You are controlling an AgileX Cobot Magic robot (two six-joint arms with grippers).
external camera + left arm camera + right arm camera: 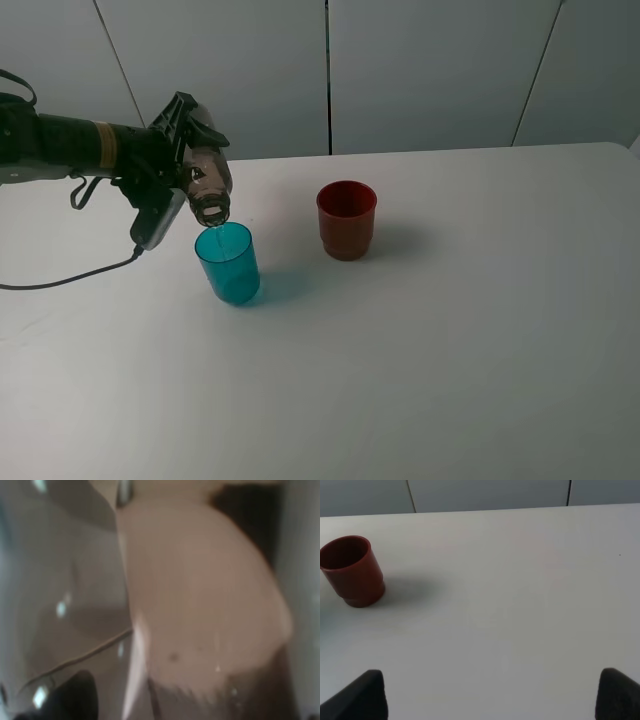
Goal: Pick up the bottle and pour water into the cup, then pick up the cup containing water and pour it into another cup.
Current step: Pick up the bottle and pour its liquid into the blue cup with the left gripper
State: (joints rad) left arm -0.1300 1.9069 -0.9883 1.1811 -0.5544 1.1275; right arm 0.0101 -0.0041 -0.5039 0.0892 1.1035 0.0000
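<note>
My left gripper (192,152) is shut on the smoky grey-brown bottle (208,185) and holds it tipped over, mouth down, just above the rim of the teal cup (228,263). That cup stands upright on the white table (450,330). In the left wrist view the bottle (200,605) is a close blur that fills the picture. The dark red cup (346,220) stands upright to the right of the teal one, apart from it, and shows again (352,572) in the right wrist view. My right gripper (490,695) is open above bare table, well away from the red cup.
A black cable (70,280) trails from the left arm across the table's left side. Grey wall panels (430,70) close off the far edge of the table.
</note>
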